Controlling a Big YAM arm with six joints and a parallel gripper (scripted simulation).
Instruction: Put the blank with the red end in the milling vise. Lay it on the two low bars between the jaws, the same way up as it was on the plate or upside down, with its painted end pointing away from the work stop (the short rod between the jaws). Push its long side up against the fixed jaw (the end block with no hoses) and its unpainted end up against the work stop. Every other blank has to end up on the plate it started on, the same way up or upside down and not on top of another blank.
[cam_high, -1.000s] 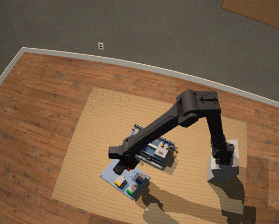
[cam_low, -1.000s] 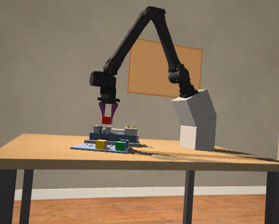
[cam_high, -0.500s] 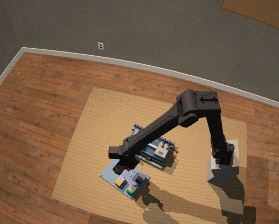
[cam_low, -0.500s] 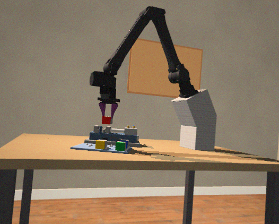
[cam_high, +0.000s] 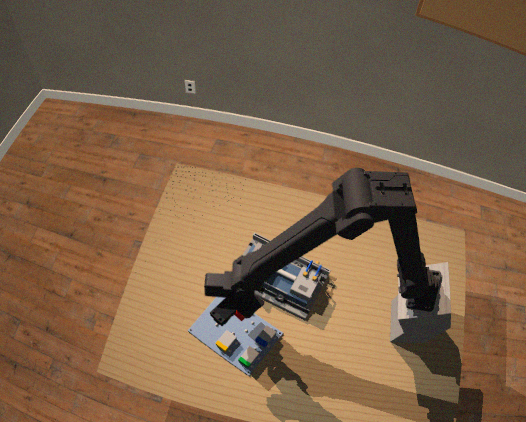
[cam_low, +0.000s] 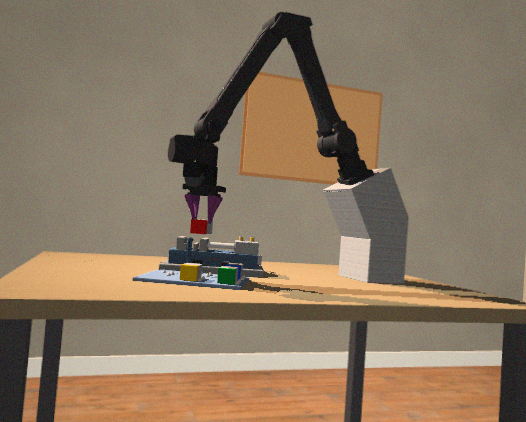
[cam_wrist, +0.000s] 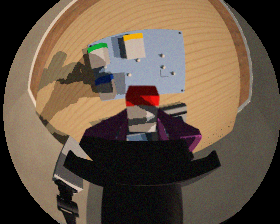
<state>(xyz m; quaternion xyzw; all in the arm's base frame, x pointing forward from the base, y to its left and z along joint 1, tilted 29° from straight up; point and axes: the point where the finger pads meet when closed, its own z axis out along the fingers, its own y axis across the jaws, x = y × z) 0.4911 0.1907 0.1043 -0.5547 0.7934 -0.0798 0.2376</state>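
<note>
My gripper (cam_low: 202, 220) with purple fingers is shut on the blank with the red end (cam_low: 200, 226) and holds it level in the air, above the near edge of the milling vise (cam_low: 215, 254). The red end also shows in the top view (cam_high: 239, 315) and in the wrist view (cam_wrist: 141, 97), with the grey body running back between the fingers. The vise (cam_high: 292, 286) sits behind the pale blue plate (cam_high: 236, 334). The arm hides part of the vise's jaws from above.
Three other blanks lie on the plate: yellow-ended (cam_high: 226, 341), green-ended (cam_high: 248, 356) and blue-ended (cam_high: 264, 334). The plate also shows in the wrist view (cam_wrist: 150, 56). The arm's white base block (cam_high: 420, 310) stands at the table's right.
</note>
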